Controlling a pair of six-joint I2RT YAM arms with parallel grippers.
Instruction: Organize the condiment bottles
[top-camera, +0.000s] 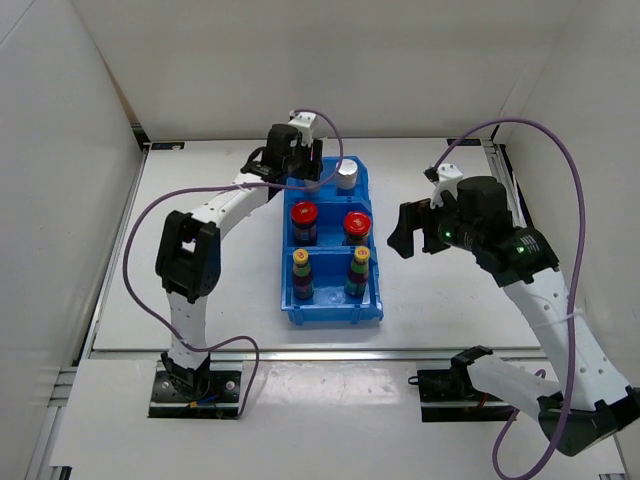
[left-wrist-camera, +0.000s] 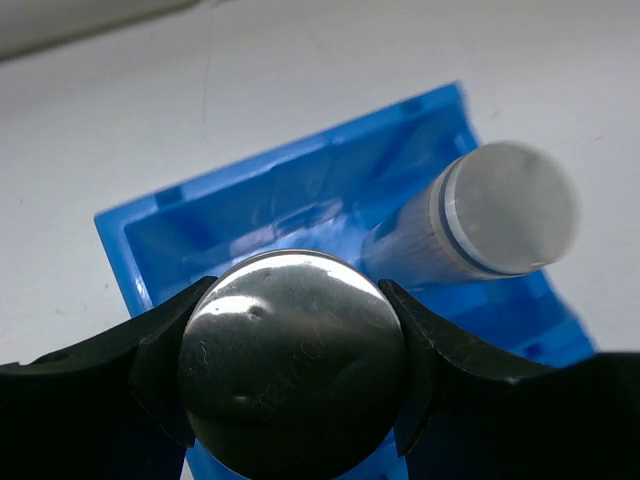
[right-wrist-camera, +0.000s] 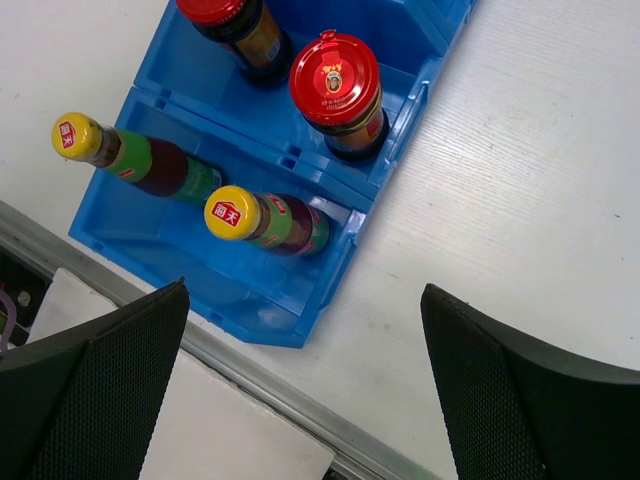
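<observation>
Your left gripper (left-wrist-camera: 294, 372) has its fingers (left-wrist-camera: 150, 350) closed on the round metal cap of one silver-topped cylinder (left-wrist-camera: 290, 330), a pad on each side of the cap. The cylinder sits over the left half of the far compartment of the blue bin (left-wrist-camera: 150, 225). You cannot tell whether its base is down on the bin floor, because the cap hides everything beneath it. The second cylinder (left-wrist-camera: 500, 215) stands in the far right corner of the same compartment, near the held one but not touching it.

Further out, the two red-lidded jars (right-wrist-camera: 335, 80) stand side by side in the middle compartment. The two yellow-capped bottles (right-wrist-camera: 232, 212) fill the near one. Your right gripper (top-camera: 404, 238) hangs just off the bin's right edge above the bench (top-camera: 440, 300), fingers spread wide and holding nothing.

The main risk is likely the release. If you let go before the base is seated flat, the cylinder may drop, tip and knock its neighbour over. The cap is smooth and curved, so a sideways nudge could let it slide between the pads. When you lift away, come straight up. A slanted exit could catch the cap, or a finger could hook the bin's far wall and drag the whole bin across the bench.
</observation>
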